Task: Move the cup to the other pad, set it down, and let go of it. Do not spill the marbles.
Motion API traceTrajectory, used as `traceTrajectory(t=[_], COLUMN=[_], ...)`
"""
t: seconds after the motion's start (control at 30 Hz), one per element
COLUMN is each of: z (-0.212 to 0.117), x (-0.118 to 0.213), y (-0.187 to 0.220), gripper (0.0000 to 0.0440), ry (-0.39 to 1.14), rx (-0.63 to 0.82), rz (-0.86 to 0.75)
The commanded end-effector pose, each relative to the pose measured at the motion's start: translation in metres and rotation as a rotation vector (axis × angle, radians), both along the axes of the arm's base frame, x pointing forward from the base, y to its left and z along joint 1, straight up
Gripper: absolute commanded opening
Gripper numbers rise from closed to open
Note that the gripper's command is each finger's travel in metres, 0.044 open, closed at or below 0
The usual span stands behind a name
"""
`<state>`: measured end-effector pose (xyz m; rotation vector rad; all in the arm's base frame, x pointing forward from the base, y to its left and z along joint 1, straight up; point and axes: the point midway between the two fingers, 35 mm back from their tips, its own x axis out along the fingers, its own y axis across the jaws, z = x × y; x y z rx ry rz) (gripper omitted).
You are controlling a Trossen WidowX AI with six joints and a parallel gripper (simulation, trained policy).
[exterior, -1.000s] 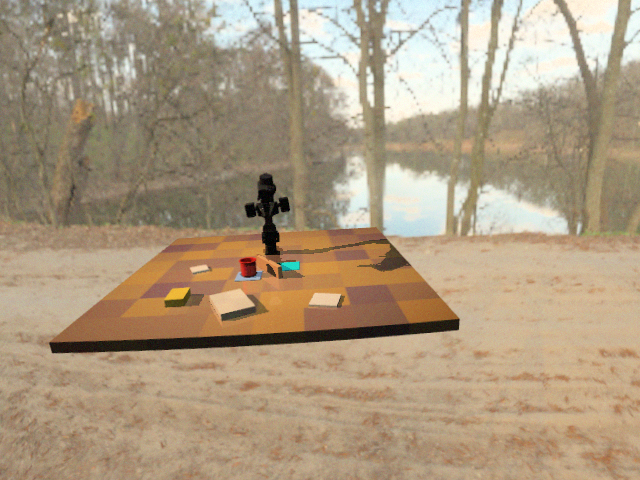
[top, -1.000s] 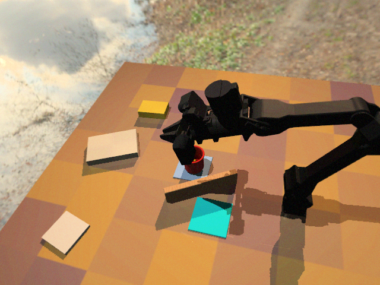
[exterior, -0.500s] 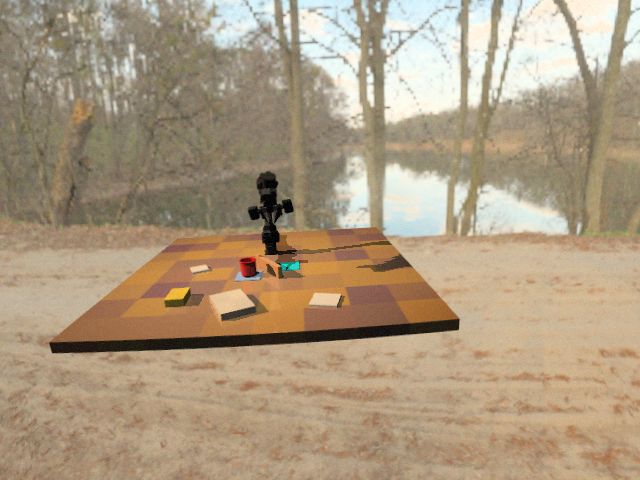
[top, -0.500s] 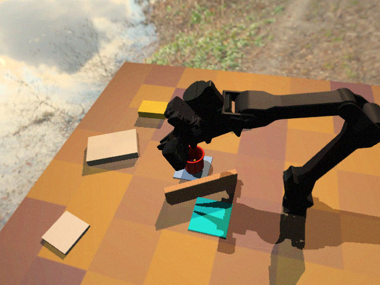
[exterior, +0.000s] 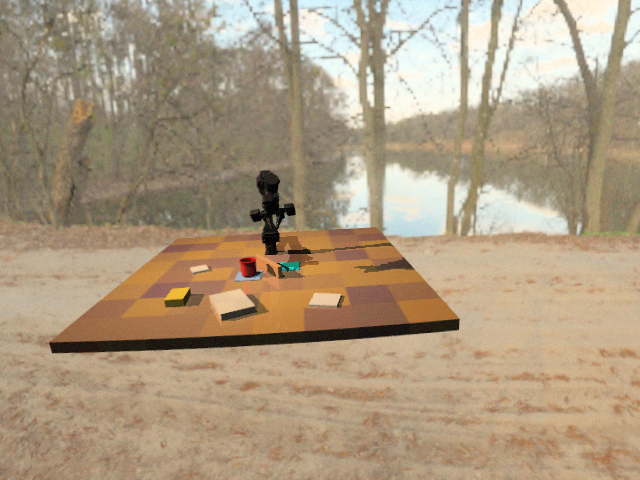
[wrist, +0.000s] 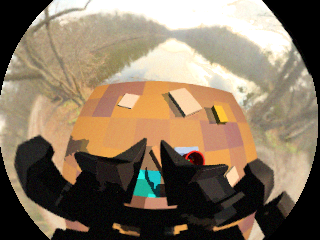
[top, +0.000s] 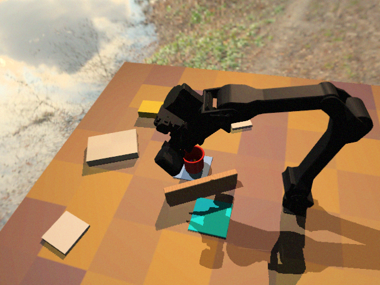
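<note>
Pincer [top: 171, 138] [exterior: 272, 212] [wrist: 153, 141] slightly open, empty | raised above tabletop [top: 119, 196] [exterior: 279, 322] [wrist: 145, 122] | arm [top: 288, 98] [exterior: 269, 232] sharply bent

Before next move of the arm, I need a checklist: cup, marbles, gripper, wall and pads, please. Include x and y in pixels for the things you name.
1. Cup [top: 193, 167] [exterior: 248, 267] [wrist: 203, 159] upright on blue pad [top: 208, 165] [exterior: 240, 277] [wrist: 182, 150]: ok.
2. Marbles [top: 194, 160] inside the cup: ok, some visible; full count cannot tell.
3. Gripper [top: 173, 143] [exterior: 271, 212] [wrist: 153, 141] closed on the cup: not ok; fingers narrowly apart, nothing between them.
4. Direct low path to teal pad [top: 211, 225] [exterior: 291, 266] [wrist: 144, 187]: not ok; wooden wall [top: 200, 189] [exterior: 271, 267] [wrist: 155, 160] stands between the pads.
5. Teal pad free of objects: ok, only shadows on it.
</note>
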<state>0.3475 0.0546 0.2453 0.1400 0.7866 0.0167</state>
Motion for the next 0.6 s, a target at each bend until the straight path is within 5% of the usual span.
traceTrajectory(t=[0.0,0.57], z=[-0.004,-0.030], x=[0.000,-0.004], y=[0.000,-0.008], gripper=[0.0101,0.0123], ry=[0.059,0.327], rx=[-0.011,-0.094], rz=[-0.004,0.013])
